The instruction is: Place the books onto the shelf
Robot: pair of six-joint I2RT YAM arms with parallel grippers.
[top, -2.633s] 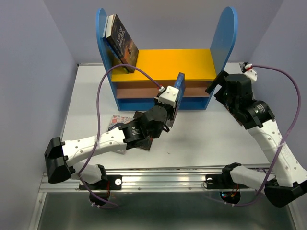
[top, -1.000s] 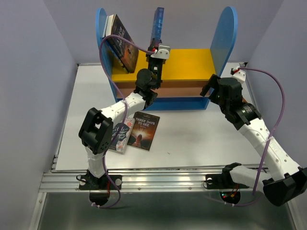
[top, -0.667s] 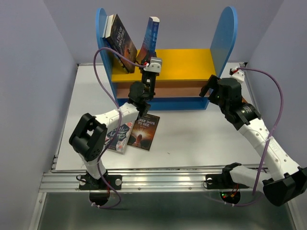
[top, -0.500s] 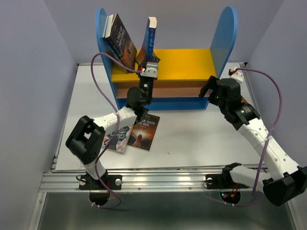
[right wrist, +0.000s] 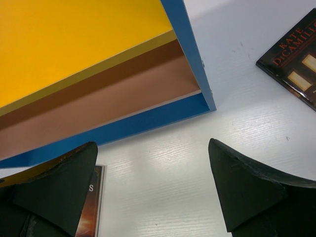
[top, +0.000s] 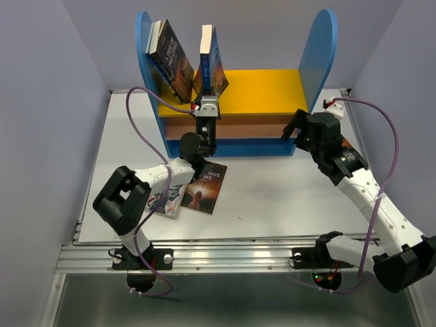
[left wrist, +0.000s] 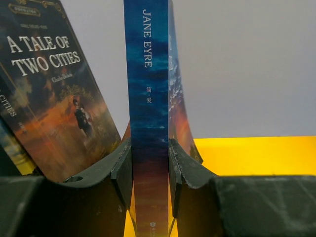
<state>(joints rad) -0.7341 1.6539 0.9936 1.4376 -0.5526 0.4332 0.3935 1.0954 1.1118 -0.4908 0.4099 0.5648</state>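
While the left gripper [left wrist: 149, 159] clamps Jane Eyre [left wrist: 145, 89] on the shelf [top: 325, 41] (its yellow board [left wrist: 256, 155]), A Tale of Two Cities [left wrist: 54, 98] leans just left; the right gripper [right wrist: 153, 182] gapes.

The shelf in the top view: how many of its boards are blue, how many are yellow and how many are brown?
Blue: 3, the left side panel, the right side panel and the base.
Yellow: 1, the top board.
Brown: 1, the lower board.
Total: 5.
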